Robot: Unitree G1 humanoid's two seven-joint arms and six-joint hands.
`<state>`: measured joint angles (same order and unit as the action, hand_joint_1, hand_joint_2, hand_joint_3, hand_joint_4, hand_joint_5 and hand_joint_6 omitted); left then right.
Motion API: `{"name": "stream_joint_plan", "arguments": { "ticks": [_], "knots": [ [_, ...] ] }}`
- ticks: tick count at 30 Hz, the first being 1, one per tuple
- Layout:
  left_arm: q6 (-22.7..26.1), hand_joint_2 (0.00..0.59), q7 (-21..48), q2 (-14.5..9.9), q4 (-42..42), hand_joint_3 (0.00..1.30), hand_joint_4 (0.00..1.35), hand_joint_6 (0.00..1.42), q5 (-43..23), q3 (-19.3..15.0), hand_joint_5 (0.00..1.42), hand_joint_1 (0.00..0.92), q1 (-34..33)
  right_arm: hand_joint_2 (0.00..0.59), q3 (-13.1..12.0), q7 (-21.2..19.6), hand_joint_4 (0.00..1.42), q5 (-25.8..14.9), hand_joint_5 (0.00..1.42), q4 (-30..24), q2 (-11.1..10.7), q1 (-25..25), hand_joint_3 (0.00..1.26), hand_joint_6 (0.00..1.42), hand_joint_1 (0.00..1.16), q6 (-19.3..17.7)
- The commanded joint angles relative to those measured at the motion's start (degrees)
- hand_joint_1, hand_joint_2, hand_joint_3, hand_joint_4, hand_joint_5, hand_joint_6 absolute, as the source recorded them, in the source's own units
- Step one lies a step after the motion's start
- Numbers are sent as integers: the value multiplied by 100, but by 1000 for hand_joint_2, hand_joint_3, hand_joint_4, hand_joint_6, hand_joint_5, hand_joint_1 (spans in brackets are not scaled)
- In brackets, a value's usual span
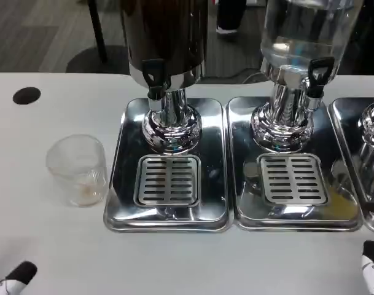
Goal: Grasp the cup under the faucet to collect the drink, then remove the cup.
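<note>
1. I see a clear cup [78,169] standing upright on the white table [45,246], just left of a chrome tray [122,184] and not under any faucet.
2. A dark dispenser [165,37] stands on that tray; its black faucet [153,77] hangs above a slotted grate [167,180].
3. A clear dispenser [303,31] stands on the next tray [236,153] to the right.
4. My left hand [15,278] shows at the bottom left corner, my right hand [372,267] at the bottom right; I cannot tell whether either is clenched or released.
</note>
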<state>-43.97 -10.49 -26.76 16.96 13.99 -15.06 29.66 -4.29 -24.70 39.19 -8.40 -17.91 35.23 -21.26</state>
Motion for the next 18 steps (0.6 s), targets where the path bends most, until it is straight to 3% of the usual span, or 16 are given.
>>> {"name": "stream_joint_plan", "arguments": {
  "ticks": [1, 7, 18],
  "knots": [
    [91, 31, -111, 221, 63, 0, 43, 283, -103, -144, 175, 204, -114, 496, -80, -71, 161, -78, 72, -15, -13, 44, 277, 0, 586, -110],
    [373, 30, -158, 420, 355, 0, 68, 296, -256, -276, 189, 205, -496, 496, -96, -89, 171, -109, 72, -3, -6, 60, 277, 0, 588, -166],
    [924, 26, -595, 361, 355, 0, 70, 283, 487, -216, 192, 201, -729, 497, -119, -97, 173, -142, 72, 35, 8, 54, 277, 0, 588, -245]
  ]
}}
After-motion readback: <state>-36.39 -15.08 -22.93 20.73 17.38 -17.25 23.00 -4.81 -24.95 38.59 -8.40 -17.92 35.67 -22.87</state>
